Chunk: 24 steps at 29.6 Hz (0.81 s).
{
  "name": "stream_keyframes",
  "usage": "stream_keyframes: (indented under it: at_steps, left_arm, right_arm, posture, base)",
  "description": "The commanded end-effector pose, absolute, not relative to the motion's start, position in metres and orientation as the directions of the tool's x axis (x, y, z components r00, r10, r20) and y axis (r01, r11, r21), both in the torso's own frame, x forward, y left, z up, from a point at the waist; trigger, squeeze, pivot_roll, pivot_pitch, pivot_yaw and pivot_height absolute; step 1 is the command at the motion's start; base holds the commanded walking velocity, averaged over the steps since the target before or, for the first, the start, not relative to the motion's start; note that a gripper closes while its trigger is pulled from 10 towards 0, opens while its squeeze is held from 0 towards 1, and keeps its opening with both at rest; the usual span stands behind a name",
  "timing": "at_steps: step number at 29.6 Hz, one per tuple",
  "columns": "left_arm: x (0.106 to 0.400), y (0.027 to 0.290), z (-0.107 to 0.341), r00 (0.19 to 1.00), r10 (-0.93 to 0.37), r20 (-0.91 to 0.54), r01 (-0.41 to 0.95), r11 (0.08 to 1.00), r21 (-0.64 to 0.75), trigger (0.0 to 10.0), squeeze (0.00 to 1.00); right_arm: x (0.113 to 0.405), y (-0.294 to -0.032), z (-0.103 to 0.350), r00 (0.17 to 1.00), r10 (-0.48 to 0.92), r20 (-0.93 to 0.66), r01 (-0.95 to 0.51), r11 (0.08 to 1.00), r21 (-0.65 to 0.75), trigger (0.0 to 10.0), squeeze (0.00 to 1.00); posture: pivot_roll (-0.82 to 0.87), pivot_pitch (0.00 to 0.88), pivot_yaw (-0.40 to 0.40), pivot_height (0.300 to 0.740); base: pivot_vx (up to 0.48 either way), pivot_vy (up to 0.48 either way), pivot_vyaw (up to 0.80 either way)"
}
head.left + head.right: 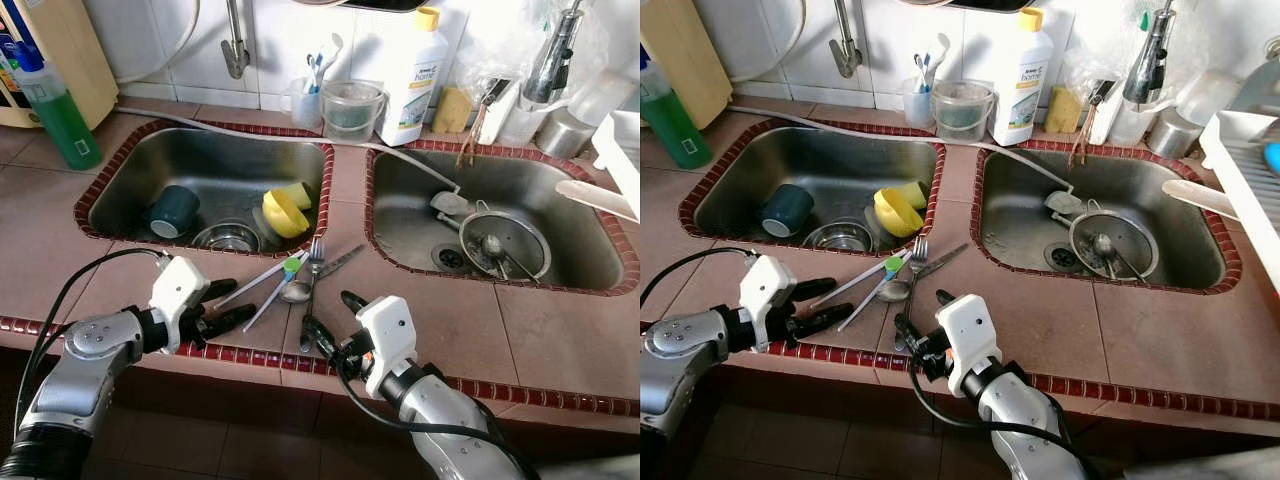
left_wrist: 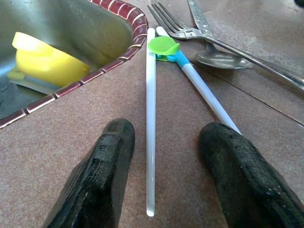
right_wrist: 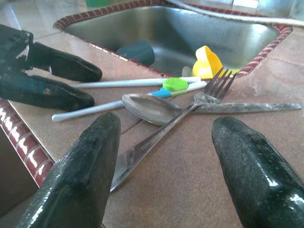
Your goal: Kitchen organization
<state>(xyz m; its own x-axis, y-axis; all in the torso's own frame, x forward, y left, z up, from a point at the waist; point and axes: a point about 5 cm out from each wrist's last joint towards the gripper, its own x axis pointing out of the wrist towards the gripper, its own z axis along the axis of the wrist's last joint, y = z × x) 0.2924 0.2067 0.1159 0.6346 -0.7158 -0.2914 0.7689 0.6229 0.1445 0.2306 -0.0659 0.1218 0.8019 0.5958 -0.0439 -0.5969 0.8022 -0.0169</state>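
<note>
On the counter in front of the left sink lie a pair of white training chopsticks (image 1: 262, 285) joined by a green clip (image 2: 163, 46), a spoon (image 1: 297, 291) and a fork (image 1: 315, 260). My left gripper (image 1: 238, 302) is open and low over the counter. Its fingers (image 2: 102, 166) straddle the near end of one white chopstick (image 2: 151, 118). My right gripper (image 1: 330, 315) is also open at the counter's front edge. The fork's handle (image 3: 142, 149) runs between its fingers (image 3: 80, 166), and the spoon's bowl (image 3: 145, 107) lies just beyond them.
The left sink (image 1: 120, 170) holds a dark teal cup (image 1: 172, 210), a yellow cup (image 1: 283, 212) and a metal bowl (image 1: 228, 237). A strainer (image 1: 505, 245) lies in the right sink. A green bottle (image 1: 60, 115) and a white detergent bottle (image 1: 412, 80) stand behind.
</note>
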Motion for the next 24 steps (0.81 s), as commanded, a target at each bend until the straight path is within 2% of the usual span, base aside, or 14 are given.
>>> stream_keyframes:
  at_steps: [1,2,24]
  left_arm:
    - [0.2916,0.2046,0.1086,0.621,-0.707,-0.338,0.776,0.615,0.141,3.7,0.0]
    - [0.2914,0.204,0.1073,0.617,-0.708,-0.345,0.779,0.613,0.136,0.0,0.0]
    - [0.2883,0.2079,0.1068,0.598,-0.713,-0.366,0.792,0.595,0.135,0.0,0.0]
  right_arm:
    - [0.2285,-0.0658,0.1263,0.807,0.59,-0.032,-0.59,0.807,-0.019,10.0,0.0]
    - [0.2285,-0.0661,0.1267,0.808,0.588,-0.031,-0.589,0.808,-0.019,10.0,0.0]
    - [0.226,-0.0657,0.1274,0.808,0.588,-0.035,-0.588,0.808,-0.017,10.0,0.0]
  posture:
    - [-0.11,0.139,0.009,0.74]
    - [-0.11,0.139,0.009,0.74]
    - [-0.1,0.136,0.006,0.74]
  base:
    - [0.0,0.0,0.0]
    - [0.0,0.0,0.0]
    - [0.0,0.0,0.0]
